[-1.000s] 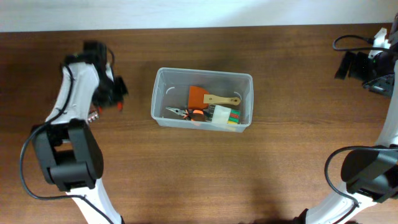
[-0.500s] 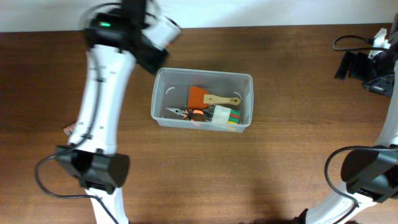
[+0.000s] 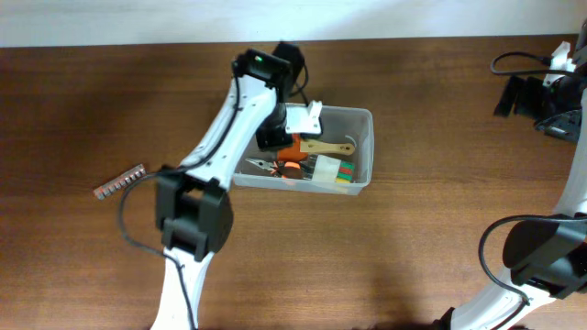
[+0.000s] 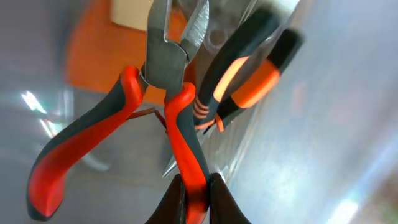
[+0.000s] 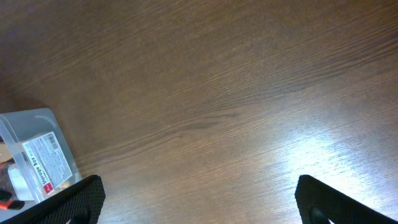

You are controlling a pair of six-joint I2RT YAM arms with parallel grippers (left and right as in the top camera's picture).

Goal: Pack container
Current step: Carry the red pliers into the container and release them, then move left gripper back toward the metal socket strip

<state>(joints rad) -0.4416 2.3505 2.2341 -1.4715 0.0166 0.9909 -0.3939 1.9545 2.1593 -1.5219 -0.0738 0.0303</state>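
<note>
The container (image 3: 365, 124) is a clear plastic bin in mid-table in the overhead view. It holds an orange scraper with a wooden handle (image 3: 326, 147), needle-nose pliers (image 3: 260, 166) and a green and red block (image 3: 341, 172). My left gripper (image 3: 276, 136) hangs over the bin's left half. In the left wrist view it (image 4: 196, 182) is shut on one handle of red-and-grey pliers (image 4: 163, 62), which point down into the bin beside an orange-and-black tool handle (image 4: 249, 68). My right gripper (image 5: 198, 200) is open and empty over bare table, far right of the bin (image 5: 37, 155).
A strip of screwdriver bits (image 3: 119, 181) lies on the table at the left. A black cable and the right arm's gripper and wrist are at the back right corner. The wooden table (image 3: 385, 247) runs wide in front of the bin.
My left arm has swung from the table's left side, round the back, to over the container, carrying the red pliers. The bit strip now shows. The right arm is still.
</note>
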